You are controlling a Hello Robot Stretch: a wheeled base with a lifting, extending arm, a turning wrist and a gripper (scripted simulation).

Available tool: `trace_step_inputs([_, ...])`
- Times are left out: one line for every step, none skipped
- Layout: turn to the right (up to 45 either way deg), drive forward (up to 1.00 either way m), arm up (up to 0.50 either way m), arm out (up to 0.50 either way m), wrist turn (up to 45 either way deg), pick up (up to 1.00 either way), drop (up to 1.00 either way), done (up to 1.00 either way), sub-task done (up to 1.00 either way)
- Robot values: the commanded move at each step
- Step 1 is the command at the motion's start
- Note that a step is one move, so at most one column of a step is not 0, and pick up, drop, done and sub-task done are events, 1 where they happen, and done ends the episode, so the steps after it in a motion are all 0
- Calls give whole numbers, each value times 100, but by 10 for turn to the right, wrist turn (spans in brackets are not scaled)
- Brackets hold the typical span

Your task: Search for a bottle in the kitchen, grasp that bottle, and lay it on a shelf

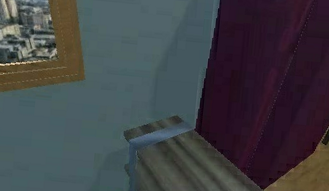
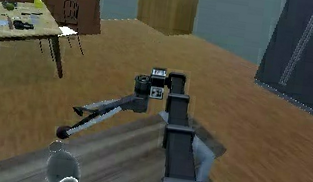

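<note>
Seemingly the gripper (image 2: 69,128) ends right by the pale bottle (image 2: 62,167) on the grey shelf (image 2: 121,155); whether it holds the bottle, I cannot tell. So near the shelf's edge, a nudge from the fingers could roll it off.

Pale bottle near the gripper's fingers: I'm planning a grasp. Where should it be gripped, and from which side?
Probably grip the bottle at its narrow upper end, coming from the arm side view's top, where the gripper is: the body widens and rounds below.
</note>
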Motion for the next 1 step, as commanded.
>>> trace_step_inputs([0, 0, 10, 0, 0, 0, 0, 0, 0])
